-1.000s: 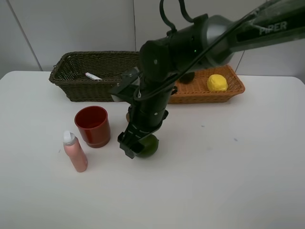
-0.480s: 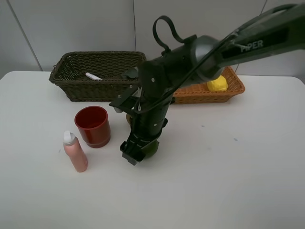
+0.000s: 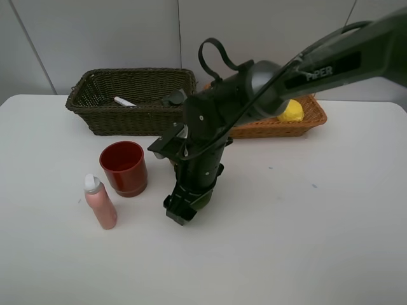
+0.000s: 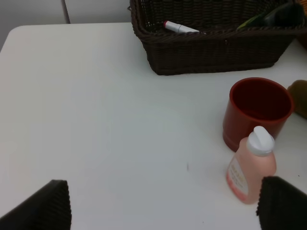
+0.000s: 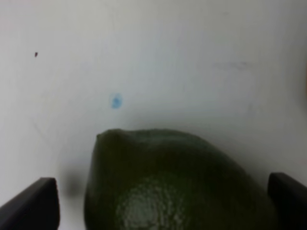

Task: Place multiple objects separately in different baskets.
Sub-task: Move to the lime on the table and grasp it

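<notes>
A green lime (image 5: pixel 177 187) lies on the white table, and my right gripper (image 5: pixel 160 203) stands open around it, one finger on each side with a gap still showing. From above, the right gripper (image 3: pixel 183 206) points down and covers most of the lime (image 3: pixel 205 200). The red cup (image 3: pixel 124 166) and pink spray bottle (image 3: pixel 100 202) stand to its left. A white marker (image 3: pixel 124 101) lies in the dark olive basket (image 3: pixel 95 111). A yellow lemon (image 3: pixel 291 111) sits in the orange-tan basket (image 3: pixel 305 124). My left gripper (image 4: pixel 163 206) is open over bare table, short of the spray bottle (image 4: pixel 249 167).
The right arm's dark body (image 3: pixel 222 108) crosses in front of both baskets and hides part of each. A brown item (image 4: pixel 300 98) shows just beside the red cup (image 4: pixel 256 110). A dark object (image 4: pixel 283 14) lies in the dark basket's far corner.
The right gripper has come down over the lime, so less of the fruit shows from above. The arm's elbow has dropped lower. Cup, bottle and baskets have not moved.
</notes>
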You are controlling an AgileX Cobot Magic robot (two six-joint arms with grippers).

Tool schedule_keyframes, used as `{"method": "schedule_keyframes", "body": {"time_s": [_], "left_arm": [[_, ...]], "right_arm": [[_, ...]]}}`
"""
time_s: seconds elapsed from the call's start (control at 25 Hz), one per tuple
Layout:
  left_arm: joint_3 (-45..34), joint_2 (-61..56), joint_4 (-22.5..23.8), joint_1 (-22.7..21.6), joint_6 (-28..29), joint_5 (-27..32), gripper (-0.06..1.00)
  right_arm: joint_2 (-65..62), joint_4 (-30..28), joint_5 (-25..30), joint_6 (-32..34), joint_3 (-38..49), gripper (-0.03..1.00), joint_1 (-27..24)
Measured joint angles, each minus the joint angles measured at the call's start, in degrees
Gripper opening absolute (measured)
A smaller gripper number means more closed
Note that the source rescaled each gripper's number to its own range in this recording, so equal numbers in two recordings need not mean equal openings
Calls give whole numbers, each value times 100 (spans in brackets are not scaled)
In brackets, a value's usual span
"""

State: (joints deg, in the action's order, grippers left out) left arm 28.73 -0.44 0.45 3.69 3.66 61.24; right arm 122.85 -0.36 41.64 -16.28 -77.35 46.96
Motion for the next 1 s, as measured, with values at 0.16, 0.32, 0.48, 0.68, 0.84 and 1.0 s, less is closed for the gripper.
{"method": "schedule_keyframes", "body": {"time_s": [0.16, 0.32, 0.48, 0.68, 0.84, 1.0], "left_arm": [[0, 0, 0, 0, 0, 0, 100], [0, 0, 0, 0, 0, 0, 100], [0, 0, 0, 0, 0, 0, 100], [0, 0, 0, 0, 0, 0, 100], [0, 0, 0, 0, 0, 0, 100], [0, 0, 0, 0, 0, 0, 100]], "right_arm": [[0, 0, -5, 0, 0, 92, 0], [0, 0, 0, 0, 0, 92, 0], [0, -12, 0, 0, 0, 68, 0], [0, -6, 37, 7, 0, 66, 0], [0, -6, 42, 7, 0, 66, 0], [0, -6, 42, 7, 0, 66, 0]]}}
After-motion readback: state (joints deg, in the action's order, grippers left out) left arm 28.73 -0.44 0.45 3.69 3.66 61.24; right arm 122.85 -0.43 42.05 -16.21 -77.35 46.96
